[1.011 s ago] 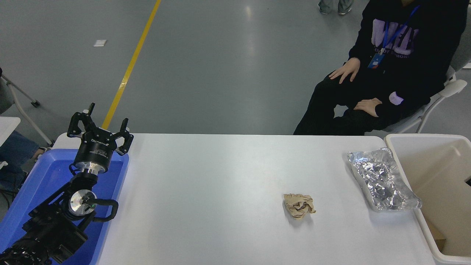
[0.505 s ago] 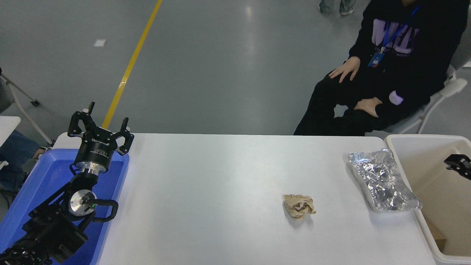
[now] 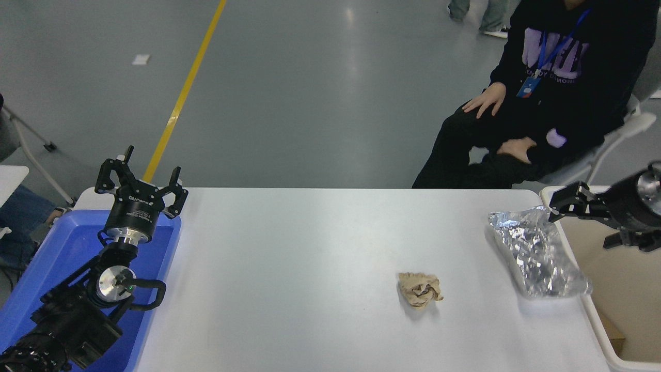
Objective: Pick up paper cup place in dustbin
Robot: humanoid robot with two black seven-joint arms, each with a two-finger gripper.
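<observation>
No paper cup shows in the head view. The dustbin (image 3: 627, 294), a large cream-white bin, stands at the table's right edge. My right gripper (image 3: 579, 228) comes in from the right edge and hovers over the bin's far end, beside the foil. Its jaws are open and hold nothing. My left gripper (image 3: 140, 178) is parked at the lower left over the blue tray, open and empty.
A crumpled brown paper ball (image 3: 419, 289) lies right of the table's middle. A crumpled foil tray (image 3: 537, 253) lies against the bin's left rim. A blue plastic tray (image 3: 57, 248) is at the left edge. A person in black sits beyond the far right corner.
My right arm has come into view from the right edge and moved left over the dustbin's far end. The left arm, paper ball and foil have not moved.
</observation>
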